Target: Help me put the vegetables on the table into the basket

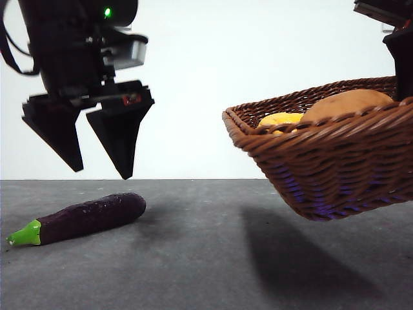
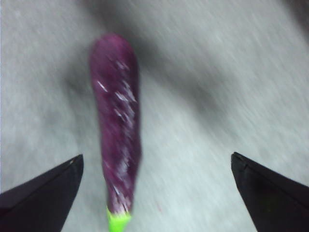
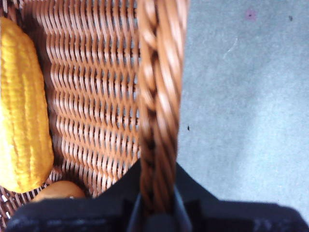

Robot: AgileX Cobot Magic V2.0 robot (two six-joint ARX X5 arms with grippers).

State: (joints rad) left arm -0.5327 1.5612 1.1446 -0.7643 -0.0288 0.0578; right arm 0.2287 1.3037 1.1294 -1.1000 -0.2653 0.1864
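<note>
While the eggplant (image 1: 84,218) lies alone on the tabletop (image 1: 206,271), at about eight o'clock in the front view, the left hand (image 1: 100,171) is hung above it with jaws spread and nothing between them. The basket (image 1: 322,165) is held off the surface at three o'clock, and the yellow piece (image 1: 281,119) and potato (image 1: 348,103) are seen inside.

In the left wrist view, the eggplant (image 2: 118,140) is found nearer one jaw than the other (a sideways correction is advisable before descent, and a grasp at mid-body).

In the right wrist view, the right hand (image 3: 157,205) is pinched on the braided rim (image 3: 159,96); the yellow piece (image 3: 21,106) rests at nine o'clock.
</note>
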